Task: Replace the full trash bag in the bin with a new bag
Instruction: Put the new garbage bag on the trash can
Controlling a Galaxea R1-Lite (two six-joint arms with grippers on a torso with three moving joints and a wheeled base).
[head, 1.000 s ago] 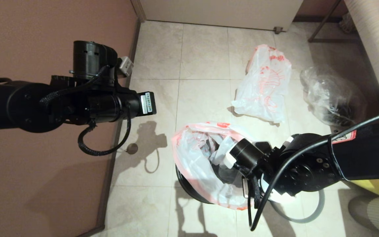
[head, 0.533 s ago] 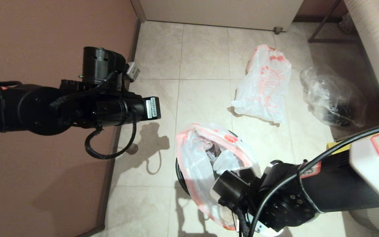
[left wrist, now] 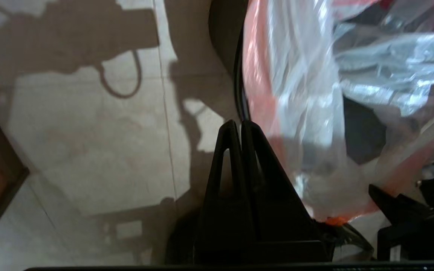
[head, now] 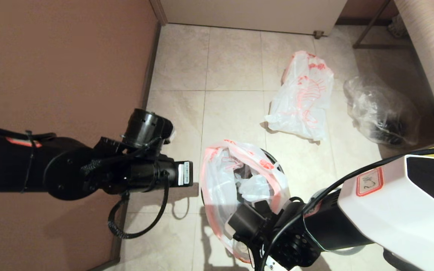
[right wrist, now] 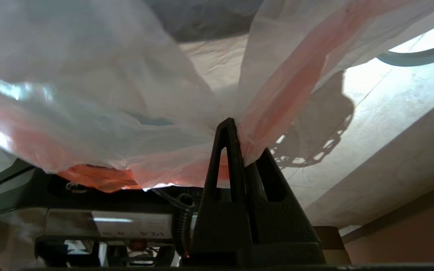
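Note:
The new bag [head: 220, 177], thin white plastic with a pink-red band, sits opened in the black bin [head: 203, 196] at the centre of the floor. My right gripper [right wrist: 239, 130] is shut on the bag's pink edge at the near side of the bin; in the head view the wrist hides the fingers. My left gripper [left wrist: 239, 124] is shut on nothing and hangs just beside the bin's left wall [left wrist: 224, 37], next to the bag [left wrist: 307, 75]. The full trash bag [head: 301, 101] lies on the tiles farther back.
A clear bag with dark contents [head: 381, 113] lies to the right of the full bag. The brown wall [head: 51, 56] runs close along the left, with a white cabinet [head: 251, 13] at the back. The grey ring [right wrist: 416, 58] lies on the floor by the bin.
My left arm has come down and in toward the bin's left side. My right arm has drawn back toward me, pulling the bag's edge over the bin's near rim.

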